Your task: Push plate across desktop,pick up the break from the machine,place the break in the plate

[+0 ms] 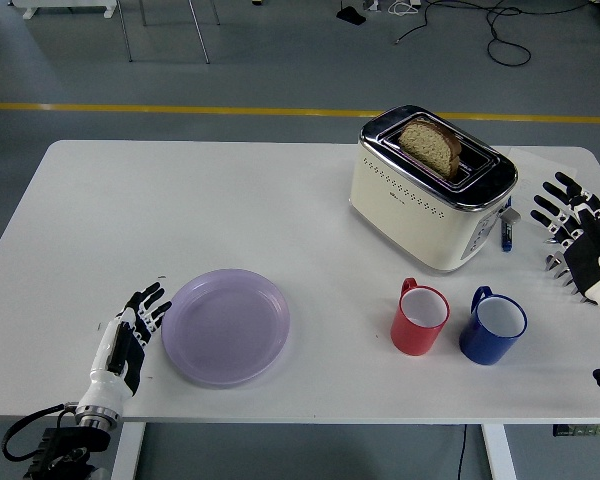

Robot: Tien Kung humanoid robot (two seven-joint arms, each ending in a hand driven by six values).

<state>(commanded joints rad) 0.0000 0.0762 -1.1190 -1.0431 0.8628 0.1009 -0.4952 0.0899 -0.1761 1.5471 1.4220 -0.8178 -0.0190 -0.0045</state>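
Left hand [132, 340] against plate [226, 326] edge

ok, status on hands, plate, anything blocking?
Left hand open against round lilac plastic plate. Right hand open, idle. Red mug sits ahead of the plate.
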